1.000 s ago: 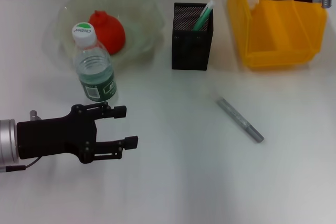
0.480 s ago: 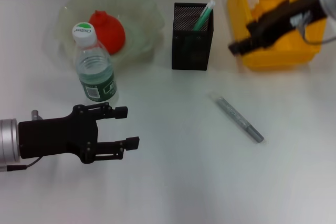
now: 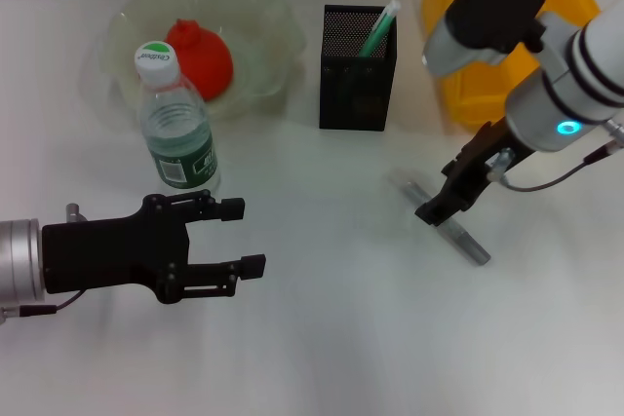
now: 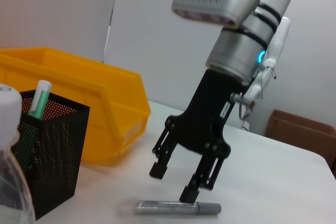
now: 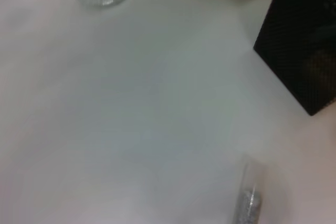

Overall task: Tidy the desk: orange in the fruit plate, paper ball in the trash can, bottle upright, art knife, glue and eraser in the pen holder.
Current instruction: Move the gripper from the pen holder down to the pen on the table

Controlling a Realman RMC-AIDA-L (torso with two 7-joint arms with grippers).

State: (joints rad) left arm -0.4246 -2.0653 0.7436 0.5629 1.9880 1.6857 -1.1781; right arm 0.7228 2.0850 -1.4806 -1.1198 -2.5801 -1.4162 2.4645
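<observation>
The grey art knife (image 3: 458, 233) lies flat on the white desk, right of centre; it also shows in the left wrist view (image 4: 177, 208) and the right wrist view (image 5: 250, 199). My right gripper (image 3: 444, 200) hangs just above it, fingers open and empty, as the left wrist view (image 4: 173, 182) shows. The black mesh pen holder (image 3: 357, 67) holds a green-capped stick (image 3: 378, 28). The bottle (image 3: 176, 122) stands upright. The orange (image 3: 201, 56) sits in the pale fruit plate (image 3: 263, 17). My left gripper (image 3: 244, 235) is open and empty, low at the left. No eraser or paper ball shows.
A yellow bin (image 3: 458, 85) stands at the back right, partly hidden by my right arm. The bottle stands just in front of the plate and just behind my left gripper.
My right arm has swung from over the yellow bin down and forward to hang over the art knife. My left gripper has shifted slightly right.
</observation>
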